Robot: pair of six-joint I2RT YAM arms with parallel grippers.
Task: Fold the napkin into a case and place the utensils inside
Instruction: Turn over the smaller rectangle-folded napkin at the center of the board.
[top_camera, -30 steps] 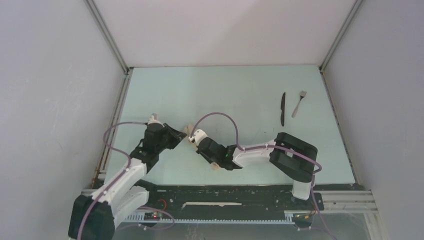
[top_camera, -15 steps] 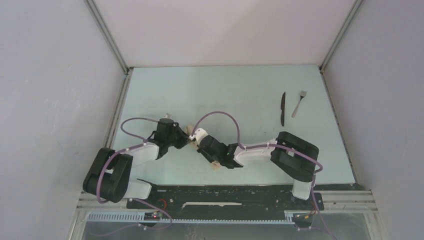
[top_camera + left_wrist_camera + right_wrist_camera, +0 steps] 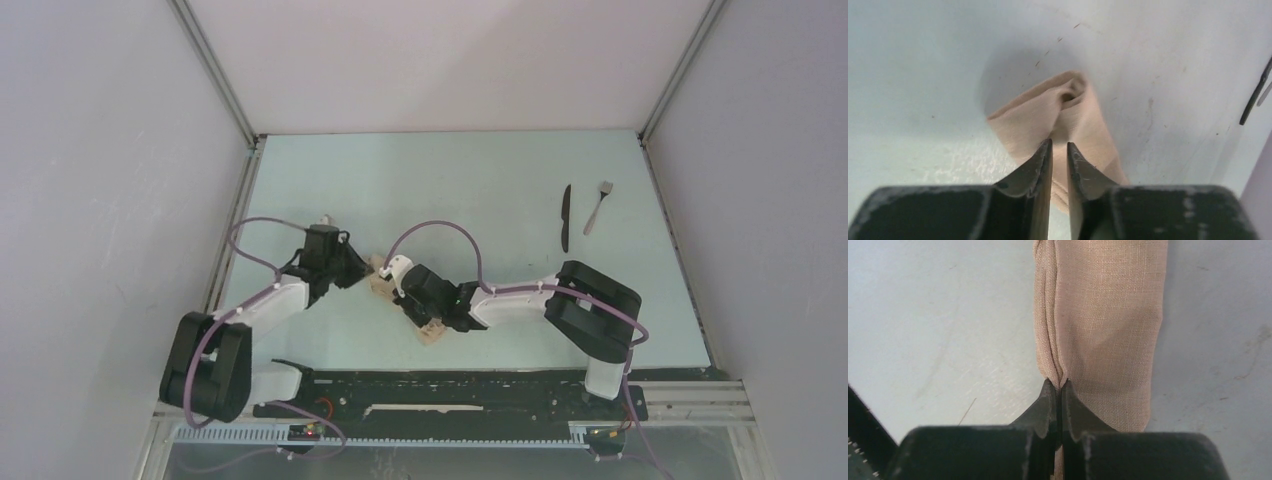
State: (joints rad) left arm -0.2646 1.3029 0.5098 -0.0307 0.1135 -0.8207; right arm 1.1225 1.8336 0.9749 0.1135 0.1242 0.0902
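Observation:
The napkin (image 3: 431, 333) is folded into a narrow beige strip that lies slantwise at the table's near middle, mostly under my arms. My left gripper (image 3: 366, 272) is at its far end. In the left wrist view its jaws (image 3: 1059, 145) stand almost shut, with bunched cloth (image 3: 1028, 115) at the tips. My right gripper (image 3: 392, 283) is shut on the strip's long folded edge (image 3: 1050, 340), pinching the layers at its tips (image 3: 1059, 385). The black knife (image 3: 565, 217) and the grey fork (image 3: 598, 207) lie side by side at the far right, away from both grippers.
Grey walls close in the table (image 3: 480, 180) at the back and on both sides. A black rail (image 3: 450, 385) runs along the near edge. The knife also shows at the right edge of the left wrist view (image 3: 1255, 95).
My left arm has swung in, bringing its gripper to the napkin's far end, then drawn slightly back to the upper left. My right gripper has stayed on the cloth.

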